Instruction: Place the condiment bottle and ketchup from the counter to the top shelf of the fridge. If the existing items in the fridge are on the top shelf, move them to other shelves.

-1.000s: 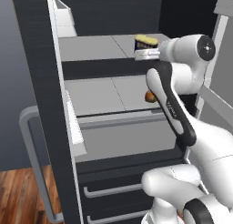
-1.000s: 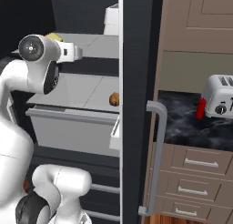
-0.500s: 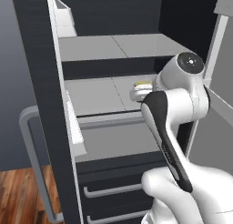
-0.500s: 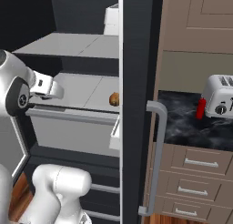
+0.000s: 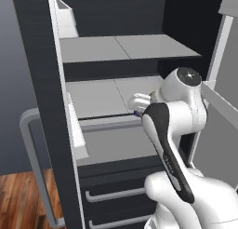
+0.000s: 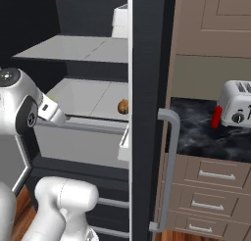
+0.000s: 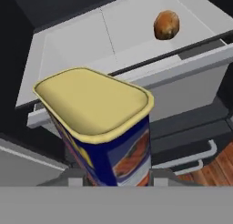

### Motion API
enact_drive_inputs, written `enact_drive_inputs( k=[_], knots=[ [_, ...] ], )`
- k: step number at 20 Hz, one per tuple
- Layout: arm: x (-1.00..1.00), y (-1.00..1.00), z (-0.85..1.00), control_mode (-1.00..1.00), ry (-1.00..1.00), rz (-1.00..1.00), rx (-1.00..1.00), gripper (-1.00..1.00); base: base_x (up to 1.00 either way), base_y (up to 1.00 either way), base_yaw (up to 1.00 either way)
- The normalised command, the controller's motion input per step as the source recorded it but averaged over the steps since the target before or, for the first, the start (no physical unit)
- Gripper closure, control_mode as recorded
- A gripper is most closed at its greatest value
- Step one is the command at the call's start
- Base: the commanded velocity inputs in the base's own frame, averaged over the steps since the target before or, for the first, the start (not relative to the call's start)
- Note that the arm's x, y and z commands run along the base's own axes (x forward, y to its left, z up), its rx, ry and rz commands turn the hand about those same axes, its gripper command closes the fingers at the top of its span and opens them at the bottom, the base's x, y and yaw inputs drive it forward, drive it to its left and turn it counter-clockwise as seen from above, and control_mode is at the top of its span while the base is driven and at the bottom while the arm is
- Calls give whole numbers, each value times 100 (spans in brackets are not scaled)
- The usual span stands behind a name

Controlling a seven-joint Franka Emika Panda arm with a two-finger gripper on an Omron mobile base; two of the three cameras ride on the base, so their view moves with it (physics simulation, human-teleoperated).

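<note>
Kitchen sim, open fridge (image 5: 42, 84) dead ahead, dark interior, grey shelves.

Held item: blue container with a yellow-tan lid (image 7: 98, 127), printed label on its side. Clear from the frames that it is not the condiment bottle or the ketchup, but an existing fridge item. In the hand view it stands close to the camera, between the finger tips at the bottom edge, in front of the fridge and forward of the middle shelf (image 5: 100, 95) edge. End effector (image 7: 116, 180) looks pinched on that container; the fingers themselves are mostly hidden behind it, so contact is inferred from how it sits.

In the left base view only a sliver of blue shows under the white wrist, just in front of the middle shelf lip.

Outward from the fridge:
- top shelf (image 5: 121, 47) above the middle one.
- small brown rounded item (image 6: 123, 106) on the middle shelf, toward the door-side edge; also in the hand view (image 7: 166, 24), well apart from the container.
- white drawer front (image 6: 81, 142) below the middle shelf.
- door (image 6: 147, 112) with grey handle (image 6: 169, 176) right of the opening.
- right of the fridge: dark marble worktop (image 6: 206, 137) with a white toaster (image 6: 236, 104), drawers beneath.
- wood floor at the fridge foot.
</note>
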Motion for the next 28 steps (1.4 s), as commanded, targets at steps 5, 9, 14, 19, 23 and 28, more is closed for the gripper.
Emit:
enact_drive_inputs(
  k=[5, 9, 14, 19, 23, 28],
  knots=[
    [95, 23, -17, -100, -18, -19, 1, 100, 0, 0, 0],
    [96, 18, -15, -100, -3, -12, 0, 100, 0, 0, 0],
    [97, 6, -6, -100, 2, -7, 0, 100, 0, 0, 0],
    [90, 2, -7, -100, 8, -3, -1, 100, 0, 0, 0],
    [66, 0, -37, -100, 9, 0, -4, 100, 0, 0, 0],
    [67, 1, -52, -100, 7, 0, -9, 100, 0, 0, 0]
  ],
)
